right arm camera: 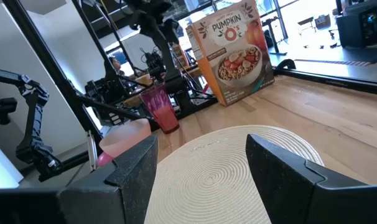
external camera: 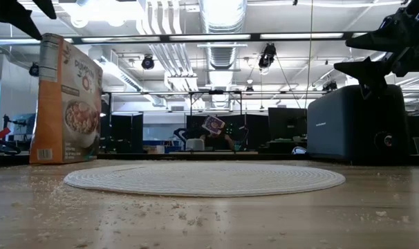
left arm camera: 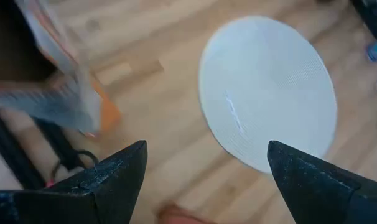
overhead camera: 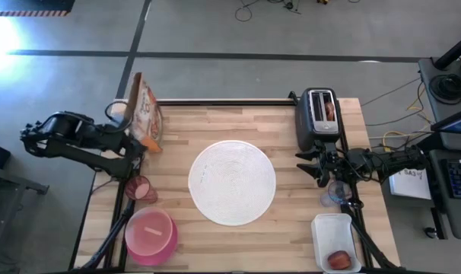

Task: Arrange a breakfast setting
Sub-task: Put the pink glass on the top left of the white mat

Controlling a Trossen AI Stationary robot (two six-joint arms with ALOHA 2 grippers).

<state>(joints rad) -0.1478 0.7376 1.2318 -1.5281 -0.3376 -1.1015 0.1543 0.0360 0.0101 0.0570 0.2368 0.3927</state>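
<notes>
The large round white placemat [overhead camera: 230,183] lies flat mid-table; it also shows in the low view [external camera: 202,178]. The pink tumbler [overhead camera: 143,188] stands at its left. A peach bowl sits inside the magenta bowl [overhead camera: 151,234] at the near left. The clear cup [overhead camera: 337,194] stands right of the placemat. The small red fruit [overhead camera: 339,260] lies in a white tub. Something brown, maybe the bread [overhead camera: 329,110], shows in the toaster's slot. The spoon is out of view. My left gripper [left arm camera: 206,149] is open and empty above the table by the placemat's left. My right gripper [right arm camera: 201,140] is open and empty at the placemat's right, pointing left.
A cereal box [overhead camera: 144,110] stands at the far left, also in the right wrist view [right arm camera: 235,53]. The black-and-silver toaster [overhead camera: 319,118] stands at the far right. The white tub [overhead camera: 335,242] sits at the near right corner. Crumbs lie on the near boards.
</notes>
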